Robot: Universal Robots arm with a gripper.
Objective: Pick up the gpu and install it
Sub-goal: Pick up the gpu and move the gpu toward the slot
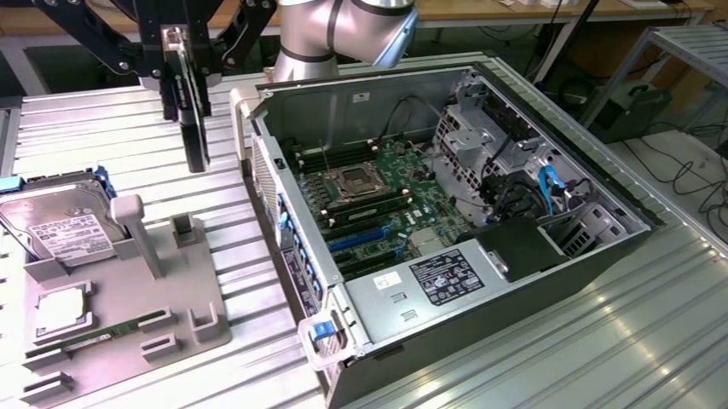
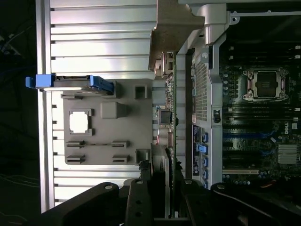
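Gripper: the gripper stands high at the exterior view's far left, its black fingers drawn narrow and clamped on the gpu's upper part
Gpu: the gpu hangs upright and edge-on, lifted off the ribbed metal table, just beside the far left corner of the computer case
Hard drive writing: the hard drive in its blue caddy carries a white label with dark print, too small to read
Power supply writing: the power supply bears a black sticker with white print and marks, not legible
Motherboard writing: white lettering on the motherboard looks like Dell, though I cannot be sure
Fixture: a grey fixture tray at the near left holds the drive, a square processor chip and a green memory stick
Edges: the gpu's lower edge hangs free above the table, apart from the tray's upright posts and from the case's left wall
Open room: a bare strip of table lies between tray and case; the case lies open on top, with the empty processor socket and the blue slots uncovered
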